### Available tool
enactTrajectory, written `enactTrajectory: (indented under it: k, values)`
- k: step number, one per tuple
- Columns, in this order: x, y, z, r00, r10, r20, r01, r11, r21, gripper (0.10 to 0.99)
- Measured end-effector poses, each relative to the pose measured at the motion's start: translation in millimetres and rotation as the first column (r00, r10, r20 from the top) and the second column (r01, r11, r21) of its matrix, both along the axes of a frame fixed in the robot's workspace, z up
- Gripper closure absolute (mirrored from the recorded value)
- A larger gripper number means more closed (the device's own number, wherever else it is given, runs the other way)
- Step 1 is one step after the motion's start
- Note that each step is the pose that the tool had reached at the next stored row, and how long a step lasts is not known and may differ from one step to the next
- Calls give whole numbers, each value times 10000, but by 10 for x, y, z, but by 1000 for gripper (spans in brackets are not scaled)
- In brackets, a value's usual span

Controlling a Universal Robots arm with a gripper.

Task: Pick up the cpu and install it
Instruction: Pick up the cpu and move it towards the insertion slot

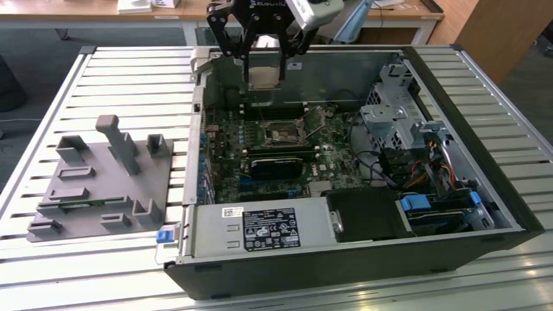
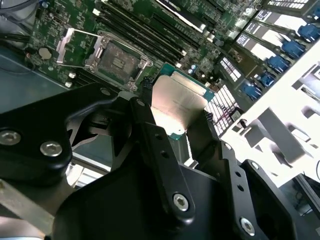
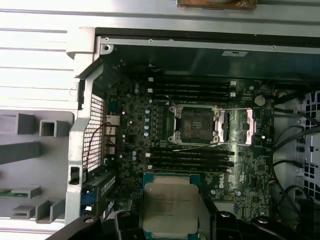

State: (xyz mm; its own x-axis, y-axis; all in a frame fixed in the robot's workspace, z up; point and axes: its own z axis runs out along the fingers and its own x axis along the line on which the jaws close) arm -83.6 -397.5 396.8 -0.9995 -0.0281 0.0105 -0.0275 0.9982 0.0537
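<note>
Now gripper (image 2: 175,107) pinches cpu (image 3: 170,207) by opposite edges, held flat, likely for seating; open motherboard socket (image 3: 194,125) lies below, off to one side of it.

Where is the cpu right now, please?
In the first wrist view, the cpu is held in the gripper above the motherboard, apart from the socket.

You've got the gripper (image 2: 176,104) covering the near end of the cpu (image 2: 185,92) in the second wrist view. Socket (image 1: 283,134) contacts too small to tell in the exterior view.
</note>
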Motion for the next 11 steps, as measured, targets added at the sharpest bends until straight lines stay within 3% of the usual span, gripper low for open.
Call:
enactTrajectory:
  k: [11]
  values:
    - [117, 0, -17, 10000, 0, 0, 0, 10000, 0, 557]
